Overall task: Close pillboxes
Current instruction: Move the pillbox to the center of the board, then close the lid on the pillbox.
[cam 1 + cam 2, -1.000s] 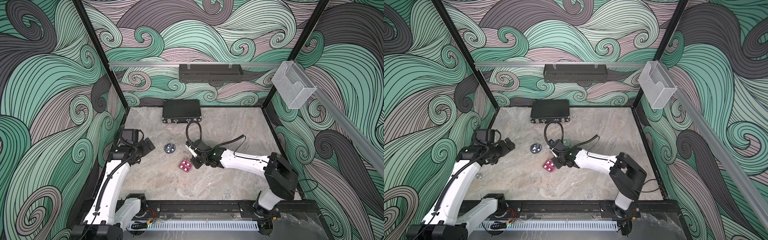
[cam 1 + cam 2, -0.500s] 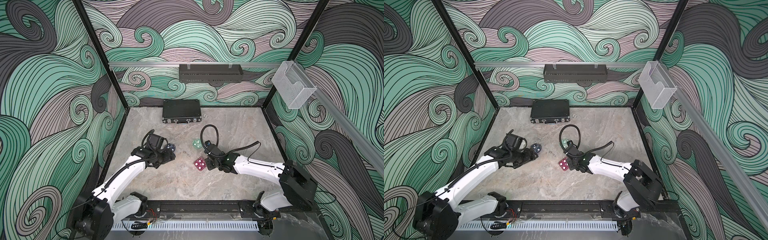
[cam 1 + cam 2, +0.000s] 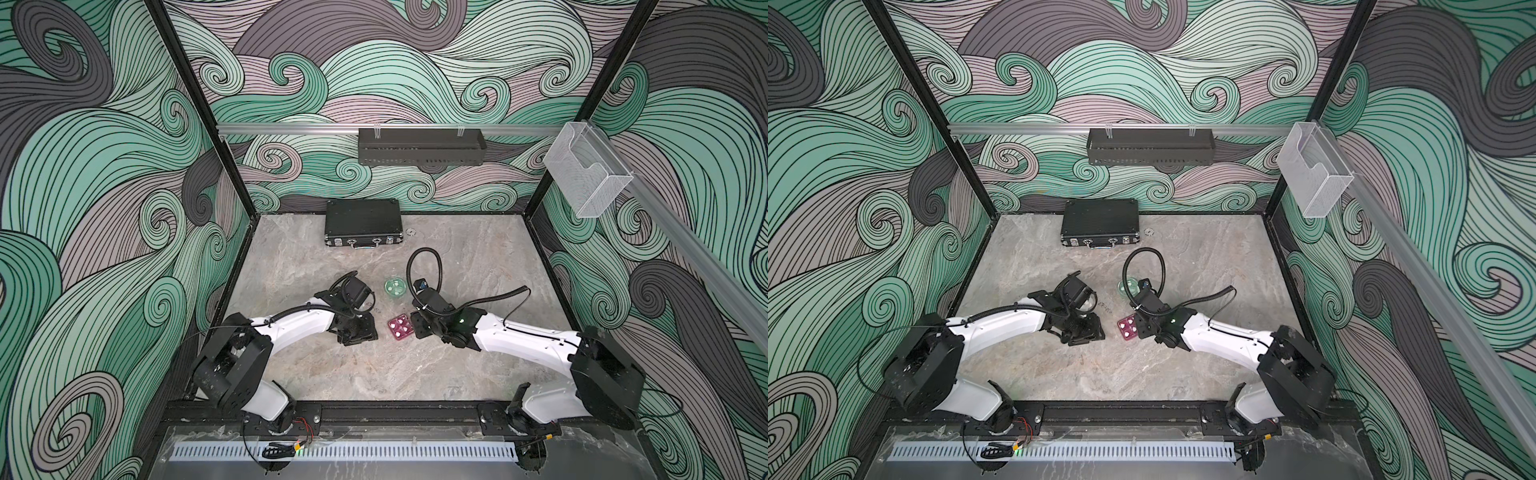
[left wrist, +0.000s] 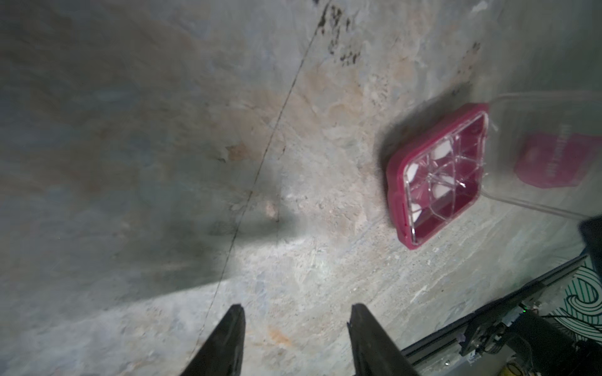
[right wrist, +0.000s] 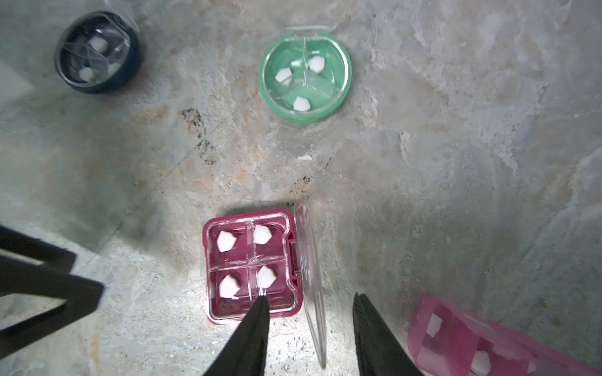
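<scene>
Right claw [image 5: 310, 298] is hanging half-open at lower centre, straddling the dark pink pillbox's [image 5: 250, 263] upright lid [image 5: 309, 260]; left claw [image 4: 297, 306] is gaping, empty.

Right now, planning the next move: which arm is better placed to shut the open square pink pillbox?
Right. The right pincer hangs open astride the raised clear lid of the square pink pillbox; the left pincer is open over bare table, apart from it.
</scene>
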Controlling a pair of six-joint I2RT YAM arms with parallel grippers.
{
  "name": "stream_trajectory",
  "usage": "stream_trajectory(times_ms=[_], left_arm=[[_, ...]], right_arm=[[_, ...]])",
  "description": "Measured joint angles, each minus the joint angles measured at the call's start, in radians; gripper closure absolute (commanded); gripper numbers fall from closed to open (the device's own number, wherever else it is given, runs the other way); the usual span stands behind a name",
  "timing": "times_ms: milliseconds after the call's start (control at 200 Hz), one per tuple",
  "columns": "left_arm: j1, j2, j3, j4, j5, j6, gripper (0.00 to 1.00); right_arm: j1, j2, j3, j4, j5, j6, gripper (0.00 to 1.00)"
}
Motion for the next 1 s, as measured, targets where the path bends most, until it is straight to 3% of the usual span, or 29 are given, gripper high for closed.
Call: stream_trajectory(times_ms=[75, 270, 661, 1001], left_arm=[[0.000, 0.042, 0.008, 0.021, 0.016, 0.004, 0.66], [-0.005, 0.121, 0.042, 0.053, 0.046, 0.002, 0.85], [-0.019, 0.185, 0.085, 0.095, 0.077, 0.002, 0.88], [-0.026, 0.209, 0.103, 0.118, 0.102, 0.002, 0.85]], right_arm=[[-0.018, -0.028, 0.003, -0.003, -0.030, -0.002, 0.53], [-0.101, -0.035, 0.021, -0.024, -0.152, 0.005, 0.56], [-0.258, -0.018, 0.035, -0.016, -0.416, 0.045, 0.65], [-0.303, 0.045, 0.034, 0.026, -0.555, 0.069, 0.72]])
